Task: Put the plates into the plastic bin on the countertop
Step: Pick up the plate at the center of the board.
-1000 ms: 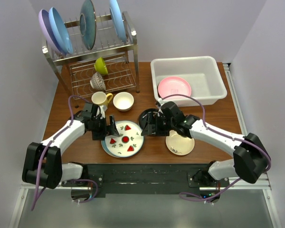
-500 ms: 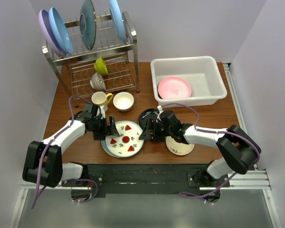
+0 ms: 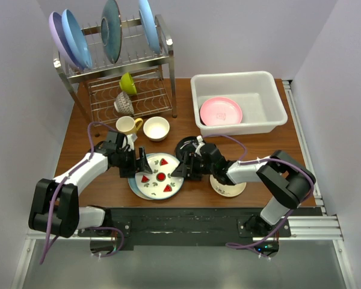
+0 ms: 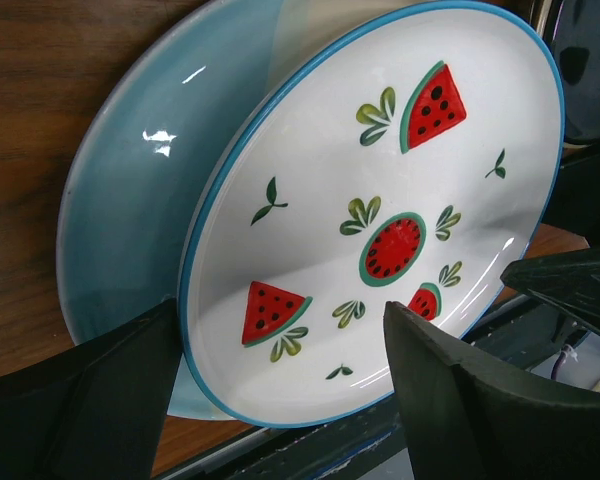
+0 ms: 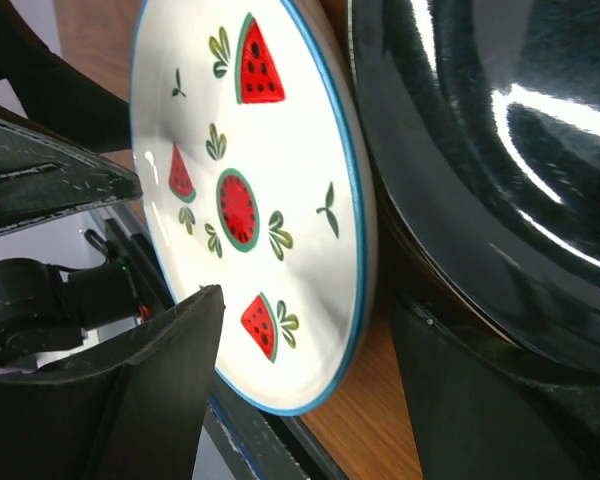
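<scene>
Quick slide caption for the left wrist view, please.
Open left gripper at the rim of the white watermelon-print round plate, over a teal-and-cream plate on the wood-grain countertop.

Legible text, labels, brand names, numbers, signs: none, in any of the three views.

Only marking noted: the white plate (image 4: 380, 200) bears painted red fruit slices with black seeds, small green leaf sprigs and a blue rim line. This is picture decoration, with no lettering.
</scene>
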You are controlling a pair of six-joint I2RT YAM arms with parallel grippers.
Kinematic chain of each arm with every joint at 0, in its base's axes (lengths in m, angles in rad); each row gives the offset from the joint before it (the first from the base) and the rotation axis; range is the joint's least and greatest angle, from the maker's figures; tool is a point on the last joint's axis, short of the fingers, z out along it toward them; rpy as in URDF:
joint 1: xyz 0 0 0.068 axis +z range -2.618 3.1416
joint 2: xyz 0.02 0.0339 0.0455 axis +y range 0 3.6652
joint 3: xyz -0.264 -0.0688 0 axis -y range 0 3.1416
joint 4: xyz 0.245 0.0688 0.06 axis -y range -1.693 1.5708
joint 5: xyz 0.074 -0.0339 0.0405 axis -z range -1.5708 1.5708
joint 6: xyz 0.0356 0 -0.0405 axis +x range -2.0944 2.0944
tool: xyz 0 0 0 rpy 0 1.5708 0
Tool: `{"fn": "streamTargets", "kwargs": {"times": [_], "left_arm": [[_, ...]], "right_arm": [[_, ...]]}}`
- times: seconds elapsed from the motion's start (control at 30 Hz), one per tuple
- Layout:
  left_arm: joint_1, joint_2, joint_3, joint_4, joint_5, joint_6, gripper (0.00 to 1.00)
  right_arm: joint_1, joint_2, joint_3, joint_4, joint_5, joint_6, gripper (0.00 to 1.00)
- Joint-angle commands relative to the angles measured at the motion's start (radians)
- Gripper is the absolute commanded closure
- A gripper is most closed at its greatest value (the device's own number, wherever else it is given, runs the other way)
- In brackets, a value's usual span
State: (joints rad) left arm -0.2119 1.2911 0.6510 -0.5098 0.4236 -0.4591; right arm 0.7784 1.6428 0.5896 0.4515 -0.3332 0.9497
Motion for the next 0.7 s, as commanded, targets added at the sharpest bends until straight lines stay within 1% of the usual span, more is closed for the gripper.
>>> {"fn": "streamTargets", "kwargs": {"times": [0.0,0.2,0.4,0.57,0.67], "left_arm": [[-0.004,-0.003,-0.005,0.05,0.076,0.005,0.17],[-0.007,0.001,-0.007,0.054,0.087,0.007,0.17],[-0.009,0.005,-0.007,0.054,0.092,0.007,0.17],[-0.009,0.005,-0.005,0.054,0.09,0.008,0.18],[-0.011,0.008,-0.005,0.054,0.09,0.01,0.17]], "right_arm": [[0.015,0.032,-0.011,0.087,-0.012,0.014,0.3],[0.018,0.064,-0.03,0.16,-0.029,0.041,0.32],[0.018,0.066,-0.042,0.236,-0.053,0.073,0.39],[0.021,0.022,-0.037,0.23,-0.056,0.078,0.46],[0.025,-0.026,-0.024,0.187,-0.049,0.066,0.48]]}}
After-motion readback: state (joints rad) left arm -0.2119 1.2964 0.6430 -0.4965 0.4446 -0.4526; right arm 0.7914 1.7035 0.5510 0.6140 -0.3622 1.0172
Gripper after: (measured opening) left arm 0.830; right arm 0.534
